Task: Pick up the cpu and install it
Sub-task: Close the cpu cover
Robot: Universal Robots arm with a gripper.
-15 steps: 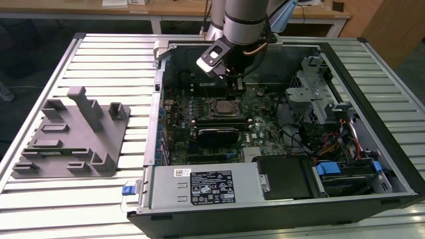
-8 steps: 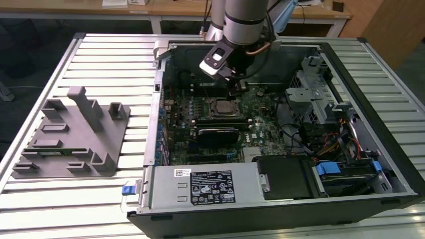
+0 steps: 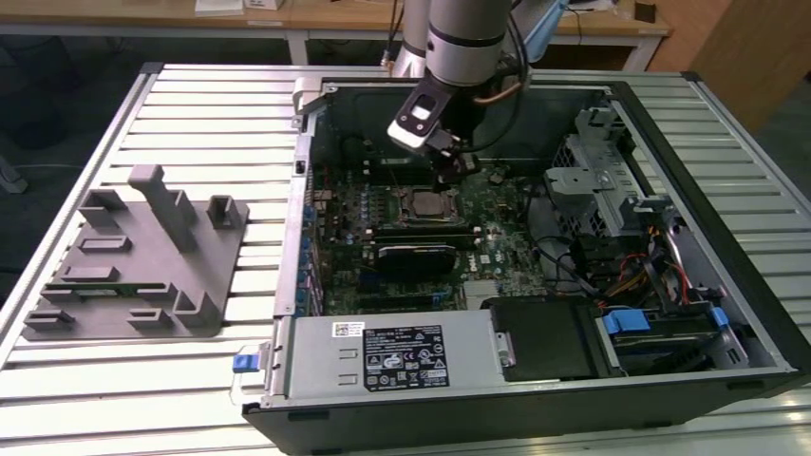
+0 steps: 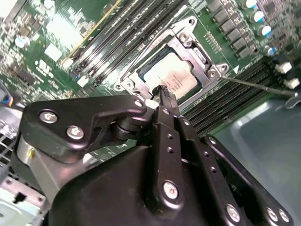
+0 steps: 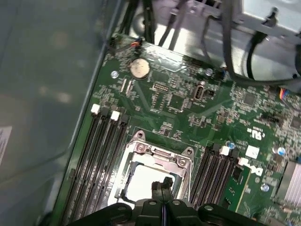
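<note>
The cpu (image 4: 171,77) is seen lying flat inside the socket frame (image 4: 207,70) on the green motherboard (image 4: 56,28). The board sits within the open computer case (image 3: 533,423), which stands on the ribbed metal tabletop (image 3: 190,95). The gripper (image 4: 162,90) is held over the chip's edge. Its 2 fingers are pressed together with nothing gripped between them; whether the tips touch the lid cannot be told.

Several risks are judged to follow. If the closed tips were pushed down off-centre, the chip could be tilted in its seat and the contacts beneath could be bent. The smooth lid could also be scratched by such narrow, hard tips. A sideways slip would carry the fingers against the frame or the memory slots (image 4: 221,103) just beside it. A thin wire lever (image 4: 263,87) juts out from the socket and could be snagged. Square seating of the chip cannot be confirmed.

The lid is bright, silvery and square. The frame is stamped metal, with screws at its corners. The fingers are matte black and taper to thin blades. The slots are long, dark, ridged plastic. A blocky grey fixture (image 3: 140,256) of matte plastic is set well apart on the tabletop.
</note>
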